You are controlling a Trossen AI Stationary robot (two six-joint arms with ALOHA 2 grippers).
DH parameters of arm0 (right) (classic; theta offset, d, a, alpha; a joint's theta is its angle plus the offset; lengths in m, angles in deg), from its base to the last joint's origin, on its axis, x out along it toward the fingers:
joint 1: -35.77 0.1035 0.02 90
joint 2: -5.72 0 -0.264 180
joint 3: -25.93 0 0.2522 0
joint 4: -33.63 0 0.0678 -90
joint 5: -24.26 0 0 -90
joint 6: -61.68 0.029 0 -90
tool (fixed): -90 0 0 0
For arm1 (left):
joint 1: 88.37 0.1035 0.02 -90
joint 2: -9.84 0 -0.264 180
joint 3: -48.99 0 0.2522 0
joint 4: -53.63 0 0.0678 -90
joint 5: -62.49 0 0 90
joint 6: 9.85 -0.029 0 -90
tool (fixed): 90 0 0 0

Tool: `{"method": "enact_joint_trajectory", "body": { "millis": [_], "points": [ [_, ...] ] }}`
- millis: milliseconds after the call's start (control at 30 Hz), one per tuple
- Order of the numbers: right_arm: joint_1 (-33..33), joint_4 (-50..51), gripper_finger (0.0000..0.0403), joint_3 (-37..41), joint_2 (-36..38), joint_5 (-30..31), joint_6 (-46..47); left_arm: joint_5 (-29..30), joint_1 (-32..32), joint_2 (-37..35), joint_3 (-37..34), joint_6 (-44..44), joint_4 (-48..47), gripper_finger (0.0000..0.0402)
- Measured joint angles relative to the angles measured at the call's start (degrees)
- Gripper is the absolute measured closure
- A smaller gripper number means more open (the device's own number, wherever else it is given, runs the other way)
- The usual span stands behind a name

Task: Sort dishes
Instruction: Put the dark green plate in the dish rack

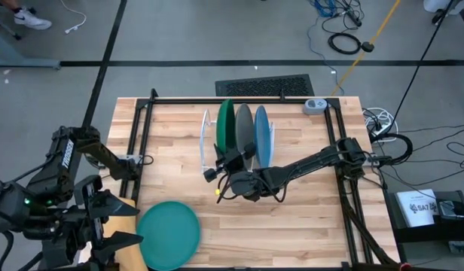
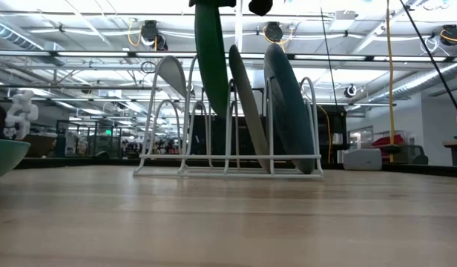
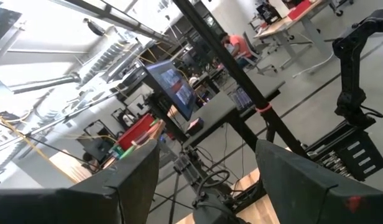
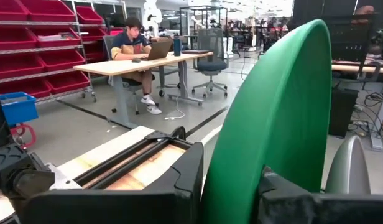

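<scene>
A white wire rack [image 1: 217,143] stands mid-table. The grey plate [image 1: 243,129] and the blue plate [image 1: 262,135] stand on edge in it, leaning on its wires. The dark green plate [image 1: 226,124] stands beside them, higher in the low view [image 2: 210,52]. My right gripper [image 1: 230,160] reaches in from the table's right and is shut on this green plate. The teal plate [image 1: 169,233] lies flat near the table's near left corner. My left gripper [image 1: 120,242] hovers open just left of it, with nothing between its fingers [image 3: 135,180]. My right gripper pinches the dark green plate's rim [image 4: 241,168] between its two fingers [image 4: 188,177], one on each face. It comes at the plate's near side, about level. The plate is upright and edge on. Its lower edge [image 2: 219,111] hangs above the rack's base, between the wires.
A black frame [image 1: 141,135] runs along the table's left, far and right edges. A small grey device [image 1: 316,105] sits at the far right corner. A tan thing [image 1: 125,207] lies by the teal plate. Bare wood [image 1: 292,226] stretches in front of the rack.
</scene>
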Motion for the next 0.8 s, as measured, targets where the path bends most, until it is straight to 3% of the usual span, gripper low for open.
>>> {"method": "enact_joint_trajectory", "body": {
  "millis": [367, 567, 800],
  "points": [
    [0.04, -0.4, 0.0279, 0.0, 0.0, -1.39, -1.14, 0.0, 0.0, -0.08, 0.0, 0.33, 0.04, 0.0135],
    [0.14, -7.13, 0.0237, 0.0, 0.17, -1.3, -9.96, 0.0, 0.0, -0.06, 0.0, 0.39, 0.04, 0.0135],
    [0.1, -13.54, 0.0225, 0.0, 0.24, -0.47, -18.72, 0.0, 0.0, -0.06, 0.0, 0.44, 0.02, 0.0135]
  ]
}}
